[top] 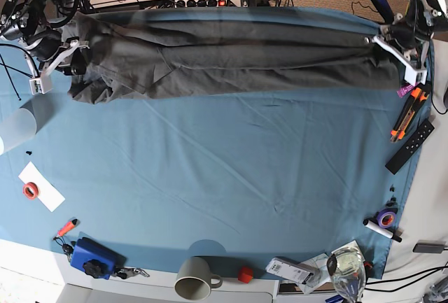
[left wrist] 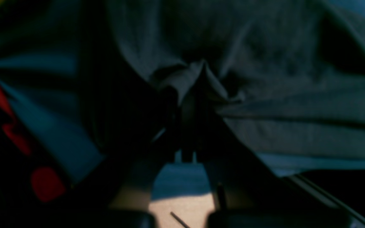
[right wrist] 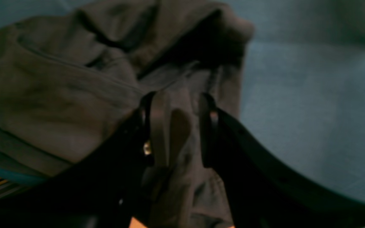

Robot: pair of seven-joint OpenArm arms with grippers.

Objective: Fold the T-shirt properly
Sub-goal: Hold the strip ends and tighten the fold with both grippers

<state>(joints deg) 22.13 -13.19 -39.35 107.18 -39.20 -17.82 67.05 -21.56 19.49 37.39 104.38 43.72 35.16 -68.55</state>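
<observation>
The dark grey T-shirt (top: 231, 61) lies stretched in a long wrinkled band along the far edge of the table. At its right end in the base view my left gripper (top: 381, 43) is shut on it. The left wrist view shows a pinched fold of T-shirt (left wrist: 296, 95) rising out of the dark left gripper (left wrist: 198, 91). At the band's left end, my right gripper (top: 73, 54) is part open over the bunched cloth. In the right wrist view a thick fold of T-shirt (right wrist: 59, 95) shows between the black fingers (right wrist: 157, 120) of the right gripper (right wrist: 181, 104).
The blue-teal cloth (top: 224, 177) covers the table. A translucent cup (top: 15, 127) and a tape roll (top: 31, 190) sit at the left. A mug (top: 194, 277), a red block (top: 243, 273) and a glass (top: 346, 271) line the near edge. A remote (top: 409, 145) and orange tools (top: 406, 114) lie at the right.
</observation>
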